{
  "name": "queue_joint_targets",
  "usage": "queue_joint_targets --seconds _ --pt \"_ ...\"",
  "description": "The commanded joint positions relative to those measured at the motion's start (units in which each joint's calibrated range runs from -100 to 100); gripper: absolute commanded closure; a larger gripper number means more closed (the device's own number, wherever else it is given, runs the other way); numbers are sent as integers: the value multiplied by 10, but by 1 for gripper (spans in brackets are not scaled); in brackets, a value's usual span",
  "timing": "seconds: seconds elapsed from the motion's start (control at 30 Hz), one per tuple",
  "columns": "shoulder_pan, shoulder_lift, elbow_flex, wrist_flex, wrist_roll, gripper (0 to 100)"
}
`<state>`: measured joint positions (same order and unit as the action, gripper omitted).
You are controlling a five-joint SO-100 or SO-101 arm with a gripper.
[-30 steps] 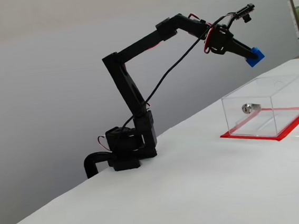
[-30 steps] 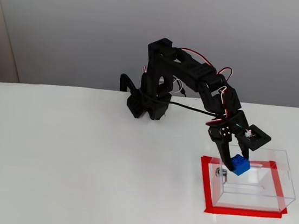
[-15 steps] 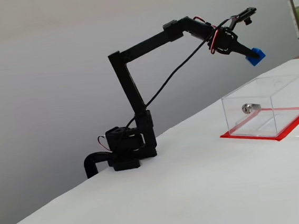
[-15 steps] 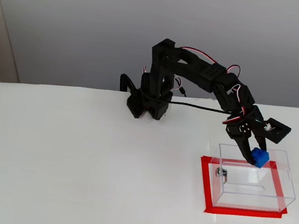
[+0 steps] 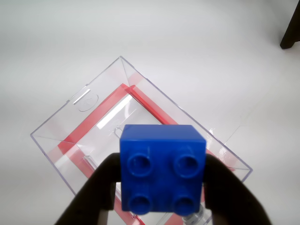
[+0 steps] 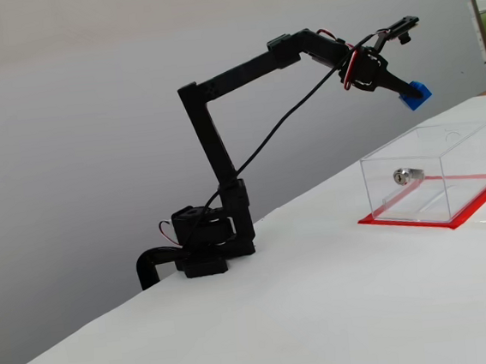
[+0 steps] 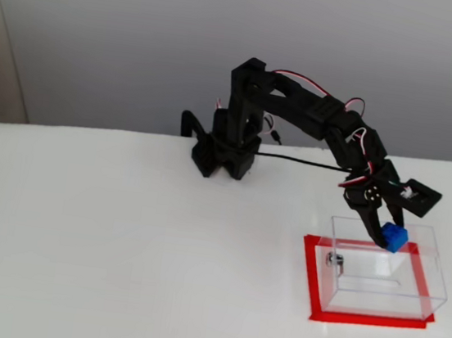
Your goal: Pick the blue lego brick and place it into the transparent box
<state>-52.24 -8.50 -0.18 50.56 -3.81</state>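
The hand (image 5: pixel 161 197) is clamped on the blue lego brick (image 5: pixel 162 174), its two black fingers (image 5: pixel 96 194) pressed against the brick's sides, four studs facing the wrist camera. In a fixed view the brick (image 6: pixel 414 95) hangs in the air well above the transparent box (image 6: pixel 431 172); in another fixed view it (image 7: pixel 393 237) sits over the box's far edge, at about 1 o'clock from the box's centre (image 7: pixel 435 277). The box stands open-topped on its red base (image 7: pixel 310 270) on the white counter (image 7: pixel 117 246), holding only its silver lock (image 6: pixel 402 175)

Bare lab: white table (image 6: pixel 324 312), grey wall (image 6: pixel 73 121).
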Motion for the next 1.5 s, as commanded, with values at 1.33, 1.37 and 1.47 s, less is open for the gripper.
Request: queue_joint_targets --seconds 1.33,1.37,1.47 --pt "8 -7 -42 -17 4 89" --pt "9 -9 -42 -17 4 92" --pt "19 -12 -42 -17 4 99"
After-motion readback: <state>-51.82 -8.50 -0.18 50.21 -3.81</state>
